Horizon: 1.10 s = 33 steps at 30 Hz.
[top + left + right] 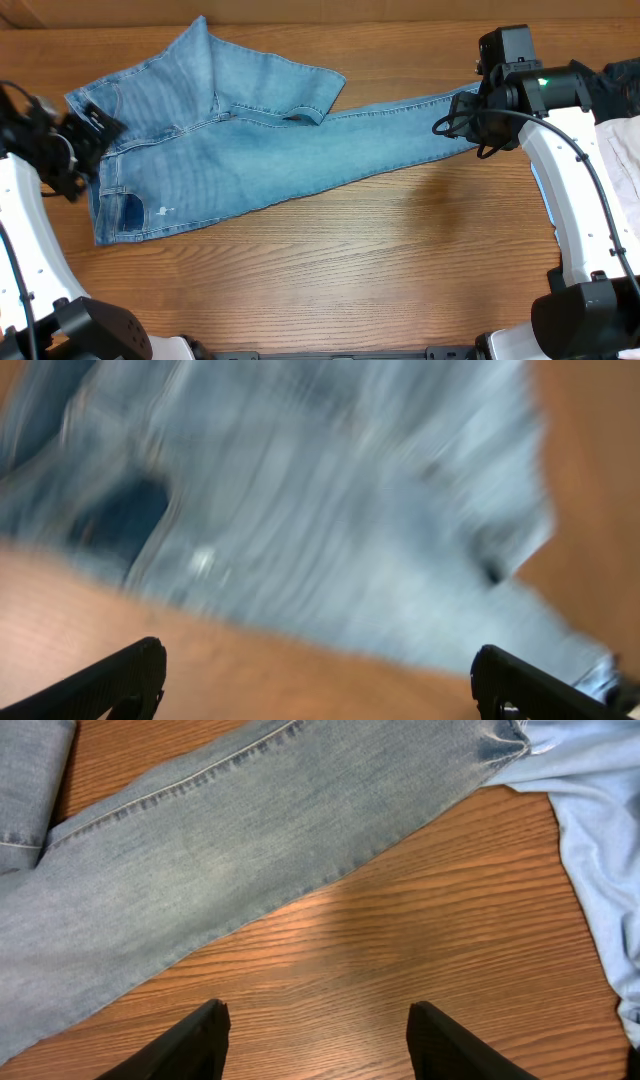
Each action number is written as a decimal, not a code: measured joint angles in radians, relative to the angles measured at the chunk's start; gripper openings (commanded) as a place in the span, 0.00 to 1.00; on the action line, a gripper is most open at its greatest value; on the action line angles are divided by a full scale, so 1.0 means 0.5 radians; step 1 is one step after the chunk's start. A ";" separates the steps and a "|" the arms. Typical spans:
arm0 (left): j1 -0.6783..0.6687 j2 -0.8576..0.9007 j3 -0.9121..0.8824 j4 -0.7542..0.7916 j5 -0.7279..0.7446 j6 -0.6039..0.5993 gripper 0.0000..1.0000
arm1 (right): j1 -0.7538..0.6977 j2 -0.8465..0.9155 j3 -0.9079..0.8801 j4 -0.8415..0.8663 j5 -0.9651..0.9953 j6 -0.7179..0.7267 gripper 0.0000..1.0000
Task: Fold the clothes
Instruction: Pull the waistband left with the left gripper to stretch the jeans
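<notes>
The clothes are light-blue jeans (250, 140) lying flat across the table, waist at the left and a leg reaching right, with a flap folded over at the top middle. My left gripper (88, 140) hovers at the waist's left edge. In the blurred left wrist view it (320, 685) is open and holds nothing, with the denim (330, 490) just beyond the fingertips. My right gripper (468, 125) is at the leg's hem end. In the right wrist view it (318, 1040) is open above bare wood, and the jeans leg (220, 840) lies ahead of it.
A pale blue cloth (590, 810) lies to the right of the leg's end. More garments, white (622, 150) and dark (620, 72), are piled at the table's right edge. Bare wooden table (380, 260) stretches in front of the jeans.
</notes>
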 measured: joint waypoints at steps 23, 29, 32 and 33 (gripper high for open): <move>-0.209 0.017 -1.151 1.172 -0.446 0.022 0.57 | 0.000 0.000 0.000 0.015 0.000 0.001 0.69; -0.209 0.182 -1.273 1.213 -0.462 0.025 0.60 | 0.000 0.000 0.000 0.016 -0.001 0.000 0.70; -0.207 0.225 -1.267 1.200 -0.476 0.011 0.63 | 0.000 0.000 0.000 0.014 -0.001 0.001 0.70; -0.204 0.228 -1.265 1.198 -0.481 0.004 0.64 | 0.000 0.000 0.000 0.011 0.000 0.000 0.70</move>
